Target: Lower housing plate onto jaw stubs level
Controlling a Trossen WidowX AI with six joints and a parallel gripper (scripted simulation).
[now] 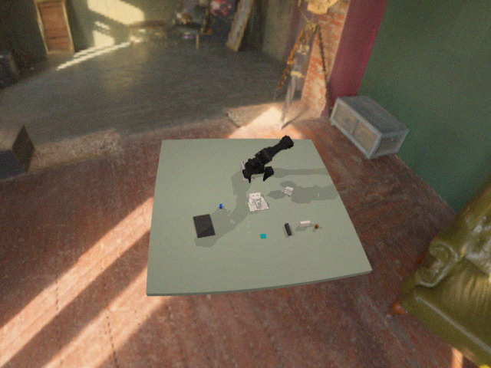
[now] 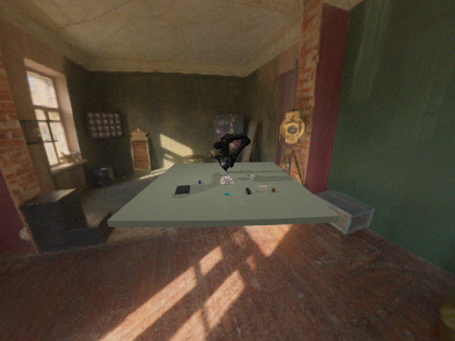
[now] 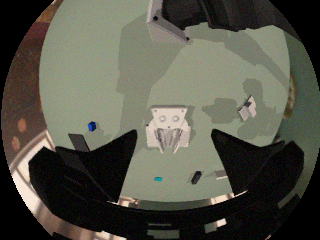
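Note:
The pale housing plate [image 1: 255, 195] [image 3: 169, 117], with two round studs showing, lies over the rear ends of the two jaws. The grey jaws [image 3: 170, 140] stick out side by side from under its front edge, above the pale base [image 1: 265, 207] [image 3: 151, 137]. In the wrist view the plate looks square to the base and about flat; whether it is fully down on the stubs is too small to tell. My gripper [image 1: 257, 180] [image 3: 175, 132] is open and empty. It hangs above and behind the assembly, apart from the plate.
A pale bracket [image 1: 242, 165] [image 3: 167, 30] stands near the arm. A small white part [image 1: 288, 191] [image 3: 247, 109] is to the right. A blue cube [image 1: 220, 206] and black slab [image 1: 203, 225] are left; a teal tile [image 1: 262, 235], black cylinder [image 1: 288, 229], white block [image 1: 304, 223] and orange piece [image 1: 317, 226] are in front.

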